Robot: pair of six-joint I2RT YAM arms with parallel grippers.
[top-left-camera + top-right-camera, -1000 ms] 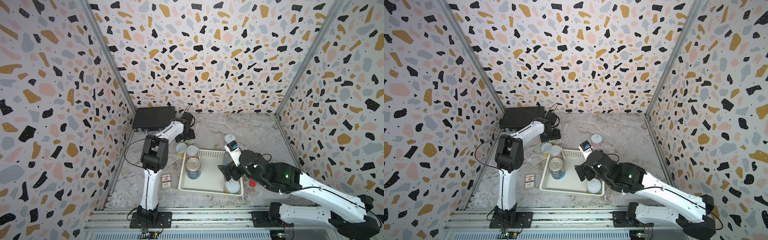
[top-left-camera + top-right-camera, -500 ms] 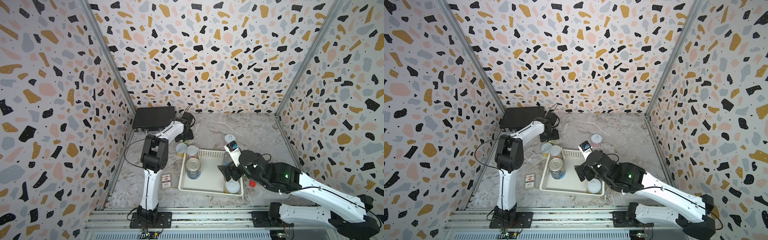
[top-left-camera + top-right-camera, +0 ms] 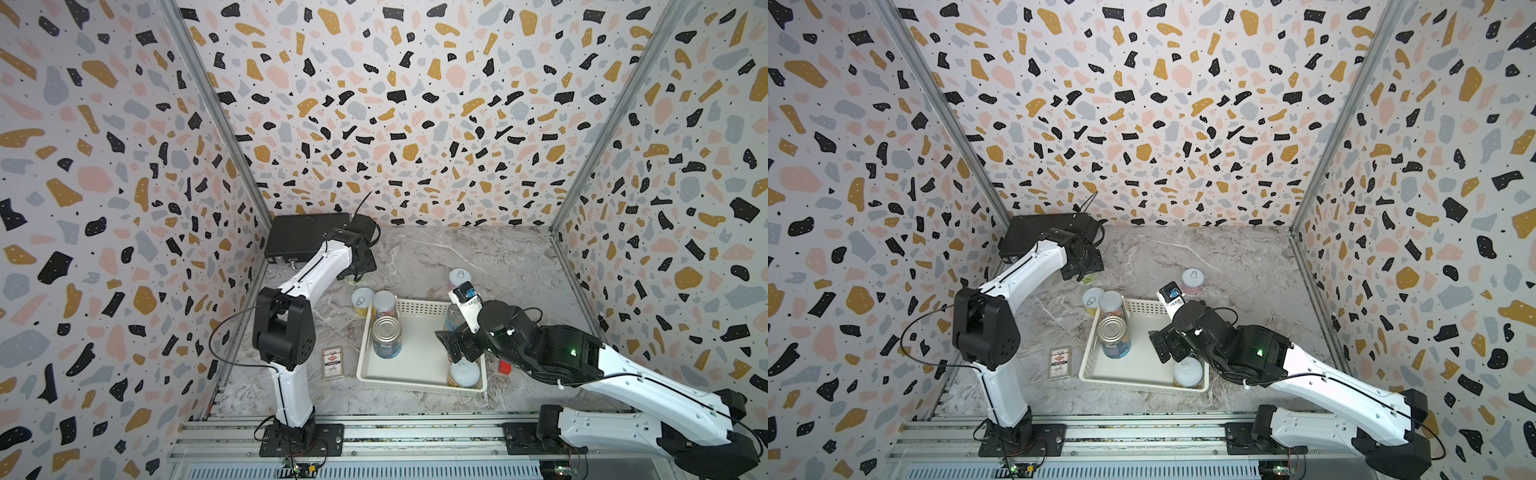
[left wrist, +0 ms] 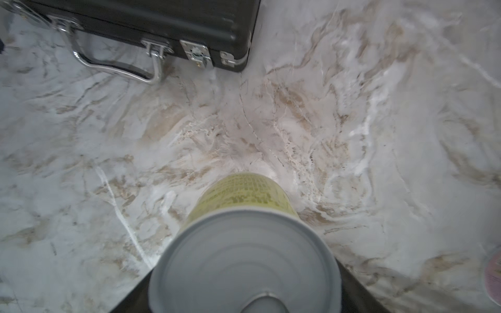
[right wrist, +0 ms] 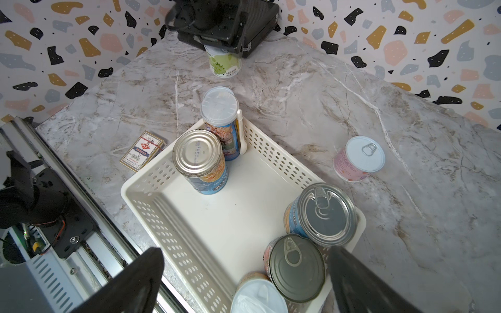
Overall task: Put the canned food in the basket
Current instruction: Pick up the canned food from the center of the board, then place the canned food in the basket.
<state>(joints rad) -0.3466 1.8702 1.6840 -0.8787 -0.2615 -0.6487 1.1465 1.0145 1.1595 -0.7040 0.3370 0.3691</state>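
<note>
Green-labelled can (image 5: pixel 224 64) clasped upright in left gripper (image 5: pixel 217 40) beside black briefcase (image 4: pixel 151 24); right gripper (image 5: pixel 244 281) spread wide, unladen, above basket (image 5: pixel 173 206) with five cans.

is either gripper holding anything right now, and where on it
The left gripper grips the green-labelled can by its upper sides, near the lid. The right gripper is open over the basket, holding nothing.
</note>
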